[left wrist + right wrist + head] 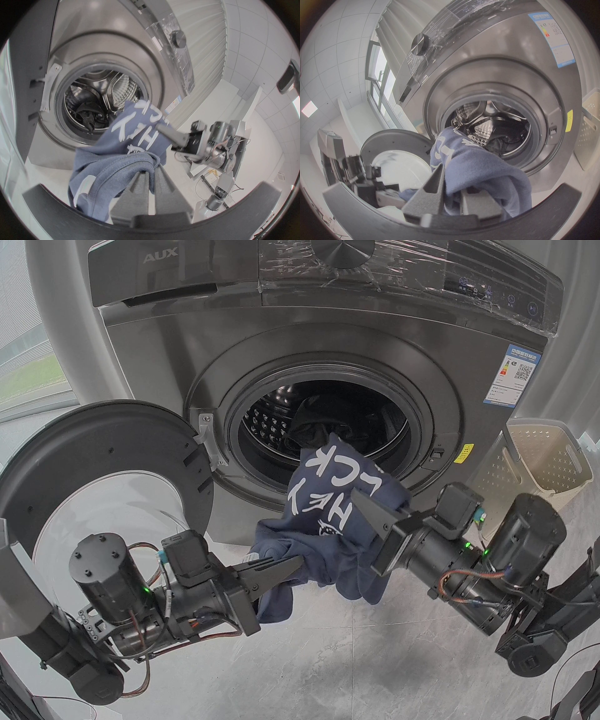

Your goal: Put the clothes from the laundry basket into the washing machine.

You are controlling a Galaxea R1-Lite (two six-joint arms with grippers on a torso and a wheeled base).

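Observation:
A navy garment with white lettering (331, 515) hangs between both arms in front of the washing machine's open drum (325, 421). My left gripper (294, 565) is shut on its lower left edge (137, 162). My right gripper (362, 502) is shut on its upper right part (475, 162). The top of the garment lies over the drum's lower rim. A dark piece of clothing (89, 114) lies inside the drum. The beige laundry basket (544, 459) stands to the right of the machine.
The round machine door (106, 471) is swung open to the left, close to my left arm. Grey tiled floor (350, 665) lies below the arms. The control panel (400, 271) is wrapped in clear film.

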